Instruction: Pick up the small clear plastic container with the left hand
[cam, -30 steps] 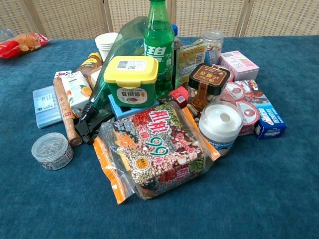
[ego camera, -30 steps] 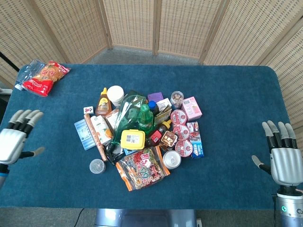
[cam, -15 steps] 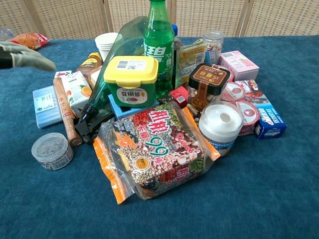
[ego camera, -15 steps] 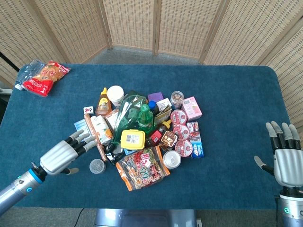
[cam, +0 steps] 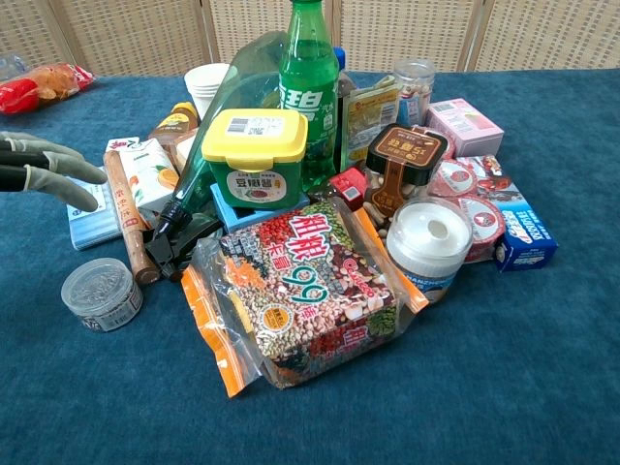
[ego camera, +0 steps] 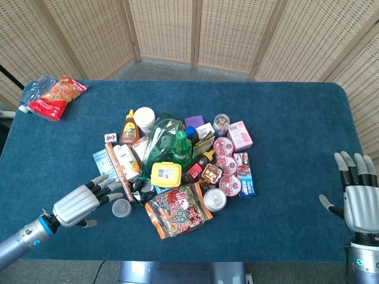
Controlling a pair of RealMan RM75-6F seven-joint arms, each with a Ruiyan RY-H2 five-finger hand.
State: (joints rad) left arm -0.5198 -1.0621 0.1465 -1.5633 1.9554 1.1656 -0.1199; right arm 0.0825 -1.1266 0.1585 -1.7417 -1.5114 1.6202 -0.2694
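The left hand (ego camera: 80, 203) hovers with fingers spread and empty, the small clear plastic container (ego camera: 121, 207) just beyond its fingertips (cam: 85, 174); the right hand (ego camera: 357, 198) is splayed, holding nothing.

Left hand (ego camera: 80, 204) nearer container (ego camera: 121, 207)

Your left hand (cam: 48, 170) shows only its fingers at the left edge, spread and holding nothing, above the small clear plastic container (cam: 102, 294). That container sits on the blue tabletop (cam: 542, 368) just left of the bean packet (cam: 305, 291). Behind stand a yellow-lidded tub (cam: 254, 155) and a green bottle (cam: 308, 92).
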